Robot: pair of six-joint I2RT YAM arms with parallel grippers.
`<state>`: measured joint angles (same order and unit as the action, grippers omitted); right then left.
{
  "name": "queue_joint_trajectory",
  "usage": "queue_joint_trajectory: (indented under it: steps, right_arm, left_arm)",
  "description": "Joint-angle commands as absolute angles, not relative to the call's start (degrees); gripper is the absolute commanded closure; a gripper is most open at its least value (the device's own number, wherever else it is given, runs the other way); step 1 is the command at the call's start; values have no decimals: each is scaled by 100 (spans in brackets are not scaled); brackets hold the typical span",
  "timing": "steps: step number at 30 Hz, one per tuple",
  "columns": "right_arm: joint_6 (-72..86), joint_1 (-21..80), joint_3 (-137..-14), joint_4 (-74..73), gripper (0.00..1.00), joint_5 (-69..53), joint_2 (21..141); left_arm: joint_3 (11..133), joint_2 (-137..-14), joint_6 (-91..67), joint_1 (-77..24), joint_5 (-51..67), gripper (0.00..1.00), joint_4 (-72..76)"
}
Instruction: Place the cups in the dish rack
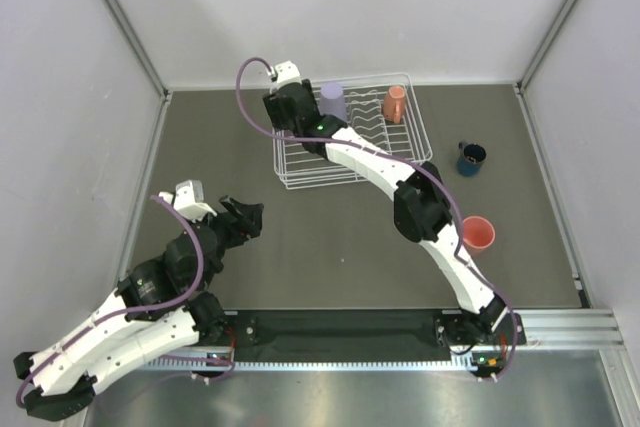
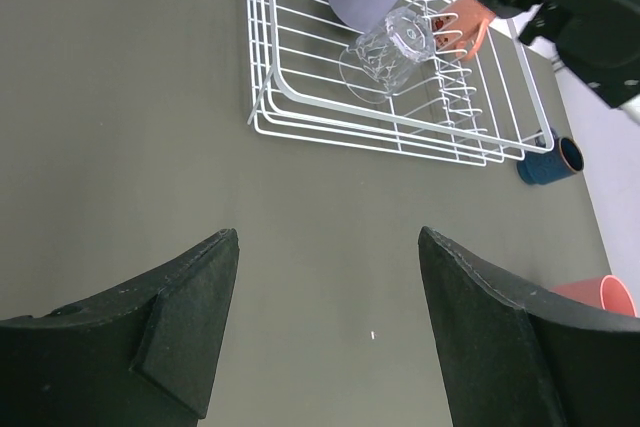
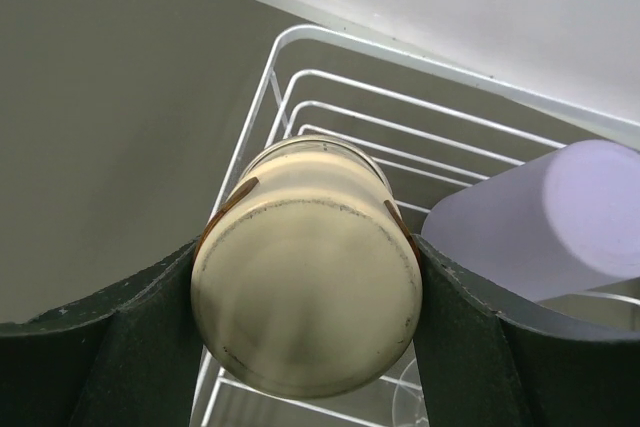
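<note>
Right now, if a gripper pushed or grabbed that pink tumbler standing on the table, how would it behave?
The pink tumbler stands upright, mouth up, no handle: a push near the rim might tip it, and once down its round wall would probably roll. It looks like plastic, so likely light and not fragile.

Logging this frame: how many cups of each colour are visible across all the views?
lavender tumbler: 1
salmon-pink mug: 1
pink tumbler: 1
dark blue mug: 1
clear glass cup: 1
pale shiny cup: 1
Total: 6
</note>
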<state>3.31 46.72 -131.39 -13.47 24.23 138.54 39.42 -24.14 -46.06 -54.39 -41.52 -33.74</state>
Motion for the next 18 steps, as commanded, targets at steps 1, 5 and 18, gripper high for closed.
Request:
queue_joint_trajectory:
  steps: [1,5,18]
  right_arm:
    - [492,4588,-13491,-976,100,2479,13974]
    - [562,4544,-13482,-949,100,2557,14124]
    - [694,4386,-13474,-853,88,2391,14502]
  left_arm:
    - [3964,-2443,-4474,-5449,-4254,22,-3278]
    - [3938,-2443,-4474,-5449,-4236,22,-3287]
    - [3902,-2426,-4614,-5449,-4210,22,-3410]
